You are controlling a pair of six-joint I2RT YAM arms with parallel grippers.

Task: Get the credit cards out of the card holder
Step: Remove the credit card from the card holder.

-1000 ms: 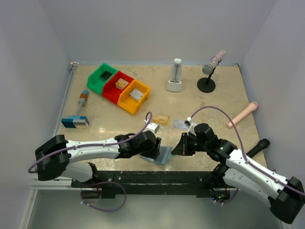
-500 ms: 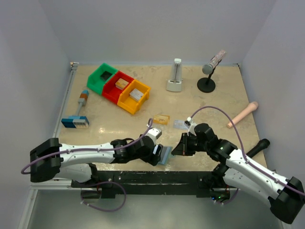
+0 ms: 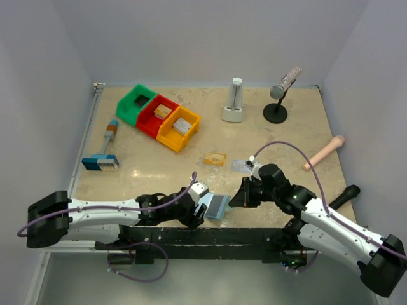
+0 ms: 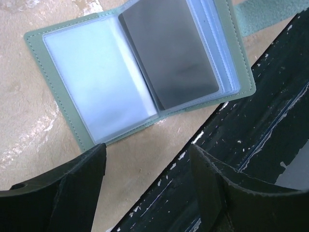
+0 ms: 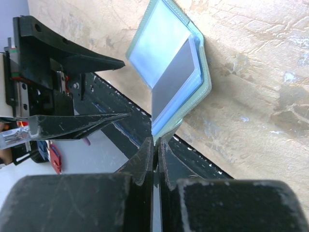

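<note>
The light teal card holder (image 3: 218, 206) lies open at the table's near edge, its clear sleeves (image 4: 96, 72) facing up, a dark grey rectangle (image 4: 169, 53) in the right-hand one. My right gripper (image 3: 234, 198) is shut on the card holder's (image 5: 169, 72) lower edge, seen in the right wrist view (image 5: 157, 147). My left gripper (image 3: 205, 206) stands open just left of it, nothing between its fingers (image 4: 145, 193). An orange-gold credit card (image 3: 215, 159) and a pale blue-grey one (image 3: 240, 166) lie flat on the table behind the holder.
Green, red and orange bins (image 3: 159, 117) stand at the back left. A blue-and-white block with a handle (image 3: 102, 159) lies left. A white upright device (image 3: 234, 101), a microphone stand (image 3: 278, 95) and a pink cylinder (image 3: 324, 152) sit farther back. The black rail (image 4: 270, 96) borders the near edge.
My left arm has drawn back toward the near left, its gripper sliding off the holder to its left side. The right arm and the holder stay put.
</note>
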